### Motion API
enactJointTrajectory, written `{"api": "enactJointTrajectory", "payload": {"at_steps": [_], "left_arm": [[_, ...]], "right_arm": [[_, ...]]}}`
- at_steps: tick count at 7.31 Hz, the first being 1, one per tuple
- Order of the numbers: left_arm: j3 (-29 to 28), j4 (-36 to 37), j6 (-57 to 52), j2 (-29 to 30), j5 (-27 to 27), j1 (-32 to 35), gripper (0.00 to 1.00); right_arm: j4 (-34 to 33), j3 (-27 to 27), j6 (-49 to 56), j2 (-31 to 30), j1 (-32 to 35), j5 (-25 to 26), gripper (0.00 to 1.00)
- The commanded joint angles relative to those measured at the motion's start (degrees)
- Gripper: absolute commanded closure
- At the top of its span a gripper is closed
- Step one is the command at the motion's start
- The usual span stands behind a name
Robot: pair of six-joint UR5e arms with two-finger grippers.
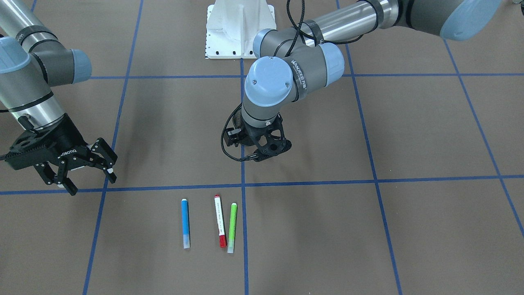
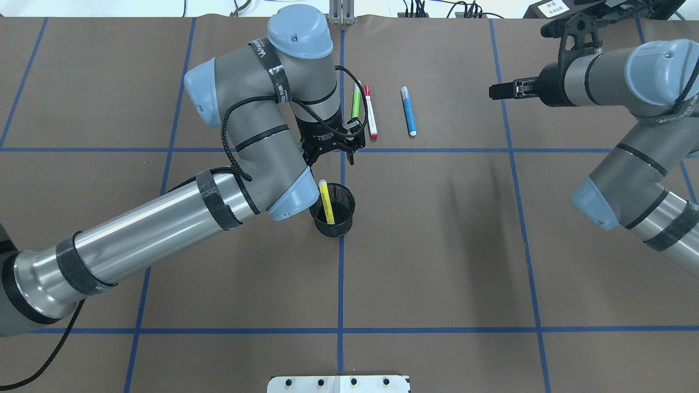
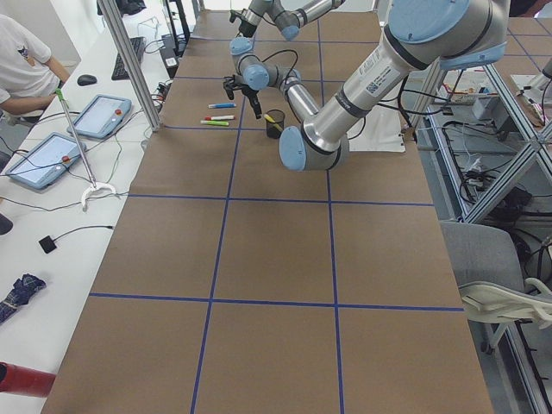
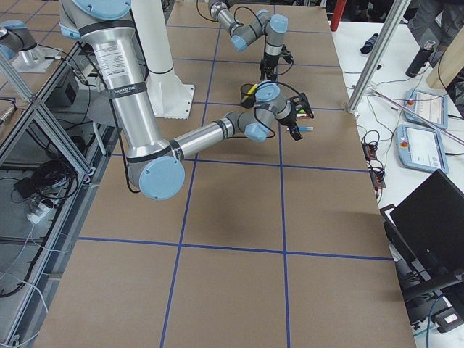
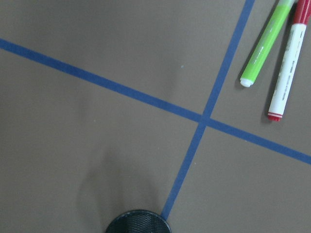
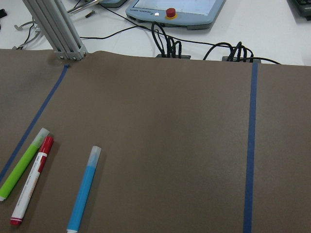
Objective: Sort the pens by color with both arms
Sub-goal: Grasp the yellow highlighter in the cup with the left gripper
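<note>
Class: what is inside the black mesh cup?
A yellow pen leans inside the black mesh cup. Its lower tip and the cup's floor are too dark to make out.

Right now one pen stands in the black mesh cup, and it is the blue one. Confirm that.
Not right. The pen standing in the black mesh cup is the yellow pen, as the overhead exterior view shows. The blue pen lies flat on the table, outside the cup.
</note>
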State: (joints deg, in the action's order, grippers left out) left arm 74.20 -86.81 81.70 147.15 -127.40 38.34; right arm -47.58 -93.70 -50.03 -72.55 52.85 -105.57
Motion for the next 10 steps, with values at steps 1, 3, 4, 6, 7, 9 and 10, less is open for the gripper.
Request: {"api": "enactJointTrajectory", "payload": {"at_steps": [1, 3, 4, 6, 7, 9, 10], "left_arm": [[-0.11, 8.04, -4.69, 1.82, -2.50, -0.11, 0.16], [0.42, 7.97, -4.88, 1.13, -4.79, -0.02, 0.21], [0.51, 7.89, -4.88, 0.69, -4.79, 0.07, 0.23], [0.51, 7.89, -6.01, 0.34, -4.70, 0.24, 0.25], [0.51, 7.63, -6.11, -0.19, -4.62, 0.24, 0.25], [0.60, 7.71, -6.02, -0.28, -4.62, 0.24, 0.46], [0.94, 7.71, -5.94, -0.28, -4.53, 0.24, 0.60]], "right_arm": [[0.03, 0.01, -0.07, -0.05, -0.03, -0.07, 0.00], [0.03, 0.01, 0.01, 0.04, -0.03, 0.11, 0.01], [0.03, 0.01, -0.07, -0.05, -0.03, 0.19, 0.01], [0.12, 0.01, -0.51, -0.14, -0.03, 0.72, 0.01], [0.12, 0.09, -0.42, -0.22, -0.03, 0.72, 0.00], [0.12, 0.09, -0.34, -0.23, -0.11, 0.81, 0.01], [0.12, 0.09, -0.16, -0.23, -0.11, 0.81, 0.00]]}}
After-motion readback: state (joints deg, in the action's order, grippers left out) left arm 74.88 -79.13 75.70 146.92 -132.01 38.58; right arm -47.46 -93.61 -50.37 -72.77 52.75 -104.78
